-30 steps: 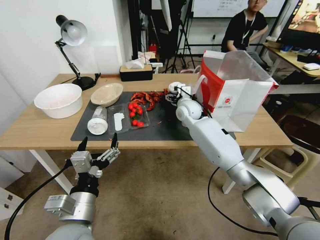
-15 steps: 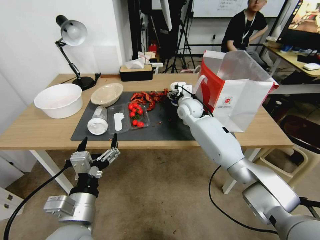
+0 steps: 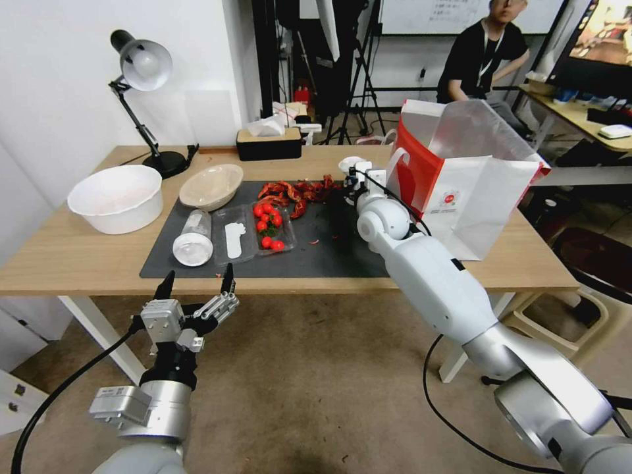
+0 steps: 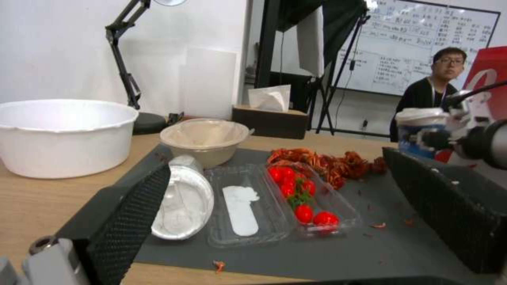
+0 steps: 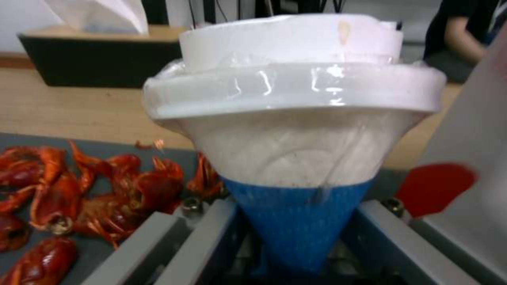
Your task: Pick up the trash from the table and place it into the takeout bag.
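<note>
**Right gripper holds blue cup beside takeout bag**

Right gripper (image 3: 355, 176) clamped on the blue paper cup with white lid (image 5: 296, 118), cup pinched at its lower blue part, raised off the dark grey mat (image 3: 329, 250) and just beside the red side of the takeout bag (image 3: 461, 191). Bag stands upright, mouth open, on the right part of the table (image 3: 72, 257).

Left gripper (image 3: 195, 284) hovers in front of the table's near edge, fingers spread wide, holding nothing.

On the mat: clear plastic tumbler (image 3: 193, 237) lying on its side, clear tray with cherry tomatoes (image 3: 268, 226), pile of red crayfish shells (image 3: 293, 192). Beige bowl (image 3: 211, 185) tilted at the mat's far left corner, white basin (image 3: 116, 197) left of it. Desk lamp (image 3: 141, 72) and tissue box (image 3: 268, 141) at the far edge.
</note>
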